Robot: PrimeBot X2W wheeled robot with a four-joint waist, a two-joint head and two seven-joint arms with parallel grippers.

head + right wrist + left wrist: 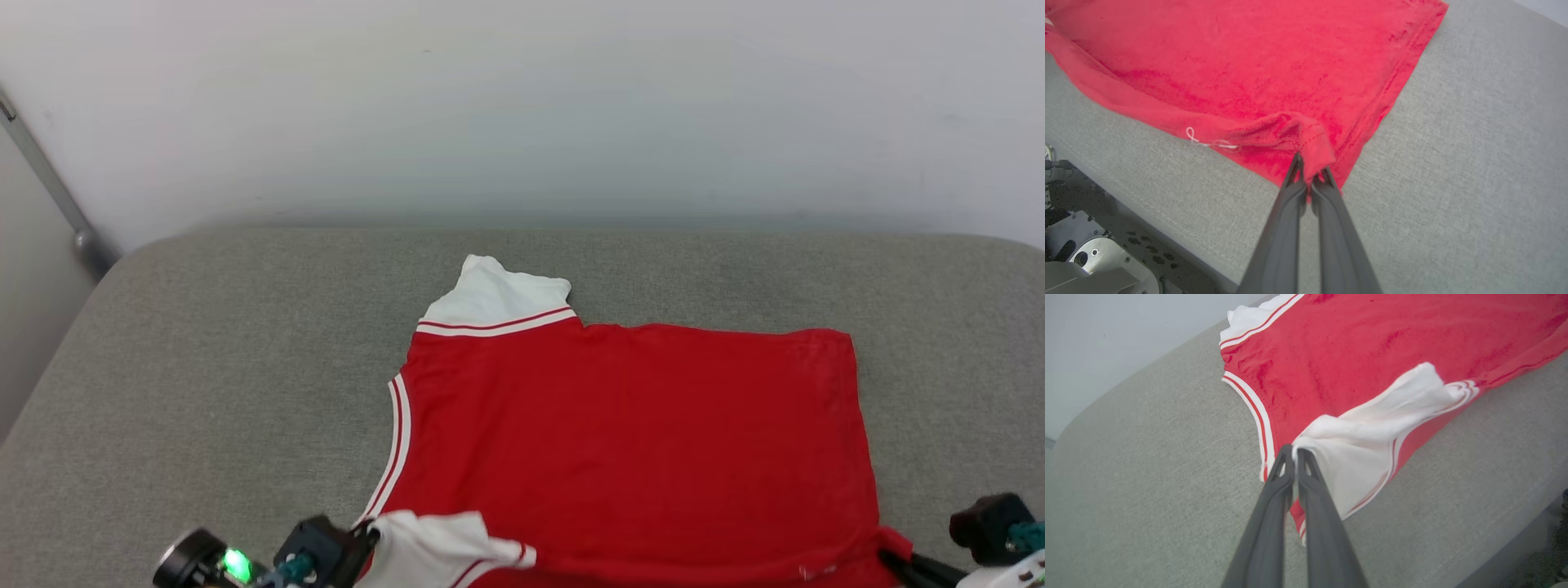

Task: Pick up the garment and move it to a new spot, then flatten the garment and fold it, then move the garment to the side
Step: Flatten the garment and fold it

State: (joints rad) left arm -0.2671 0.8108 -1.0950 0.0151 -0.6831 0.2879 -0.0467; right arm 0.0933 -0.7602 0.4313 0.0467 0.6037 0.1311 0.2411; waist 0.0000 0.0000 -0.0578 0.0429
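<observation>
The left gripper (1294, 454) is closed on the garment (629, 441) at its white sleeve. The right gripper (1308, 170) pinches its red hem corner. The cloth lies spread beyond both grippers.

The garment (637, 441) was soft matt cloth, the cushion (204, 367) coarse woven fabric, the left gripper fingers (1267, 522) smooth matt plastic.
</observation>
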